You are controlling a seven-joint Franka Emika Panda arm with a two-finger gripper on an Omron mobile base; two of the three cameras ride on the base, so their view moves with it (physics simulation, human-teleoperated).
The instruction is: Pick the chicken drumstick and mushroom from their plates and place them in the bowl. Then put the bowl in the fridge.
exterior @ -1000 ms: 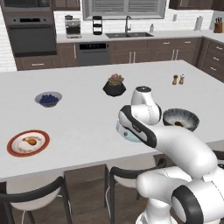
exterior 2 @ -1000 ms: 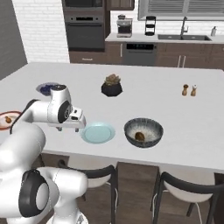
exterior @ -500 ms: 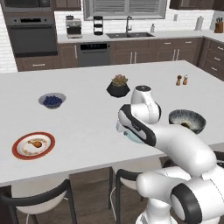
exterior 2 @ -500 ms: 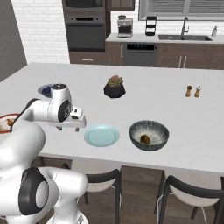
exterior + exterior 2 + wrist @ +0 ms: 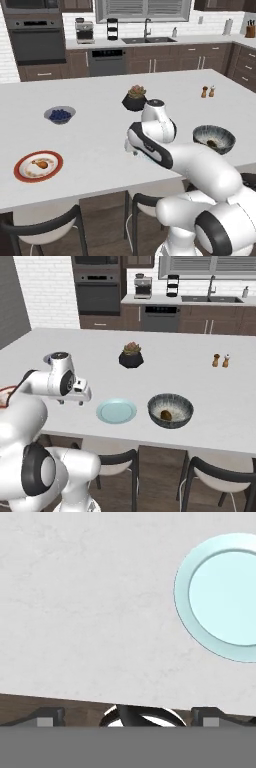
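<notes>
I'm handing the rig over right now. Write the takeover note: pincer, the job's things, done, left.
Pincer: open, empty, above the counter beside the pale blue plate.
Mushroom: in the bowl, so its plate is bare.
Chicken drumstick: on the red-rimmed plate, at the counter's left.
Done: mushroom moved.
Left: drumstick into the bowl, then the bowl into the fridge.

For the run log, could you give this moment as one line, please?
gripper: open, empty | mushroom: in bowl | drumstick: on red-rimmed plate | blue plate: bare
</notes>
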